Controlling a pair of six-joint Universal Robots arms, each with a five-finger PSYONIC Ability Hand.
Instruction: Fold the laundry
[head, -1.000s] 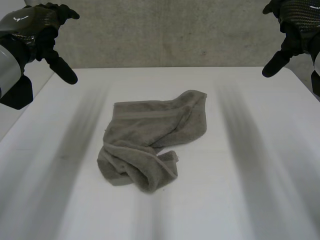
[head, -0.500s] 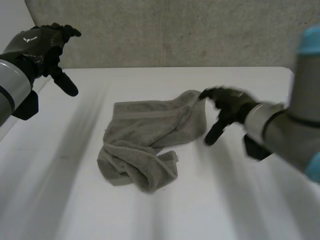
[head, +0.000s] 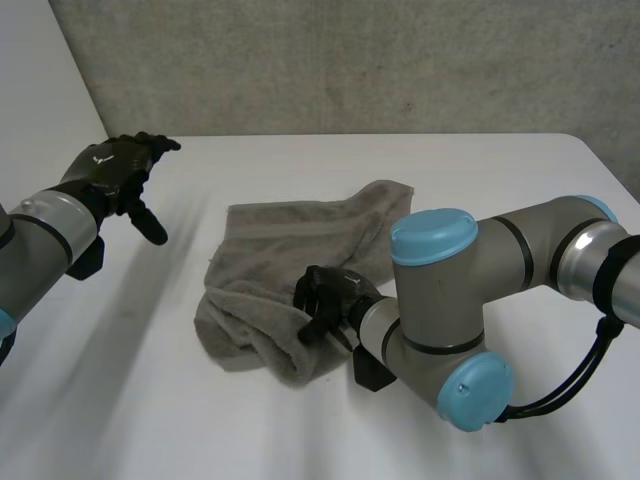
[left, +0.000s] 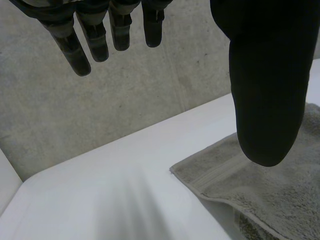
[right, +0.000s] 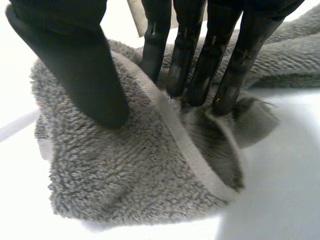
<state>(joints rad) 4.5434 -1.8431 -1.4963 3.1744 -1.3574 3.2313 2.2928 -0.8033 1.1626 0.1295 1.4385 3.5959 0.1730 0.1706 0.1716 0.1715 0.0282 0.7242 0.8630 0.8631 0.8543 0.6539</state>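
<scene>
A crumpled grey towel (head: 285, 255) lies in the middle of the white table (head: 500, 170), its near part bunched into a thick roll. My right hand (head: 325, 300) is down on the roll's near right end. In the right wrist view its thumb (right: 75, 60) and fingers (right: 200, 60) stand on either side of a raised hemmed fold of the towel (right: 125, 185) and pinch it. My left hand (head: 115, 170) hovers over the table's far left, apart from the cloth. Its fingers (left: 95, 35) and thumb (left: 265, 75) are spread, with a flat towel corner (left: 270, 195) below the thumb.
A grey concrete wall (head: 350, 60) rises behind the table's far edge. My right arm (head: 470, 290) reaches across the near right part of the table. Bare tabletop lies to the left of the towel and along the front.
My right hand swept down from the far right to the towel's near right end and closed on a fold. My left hand drifted lower and a little toward the towel, still open.
</scene>
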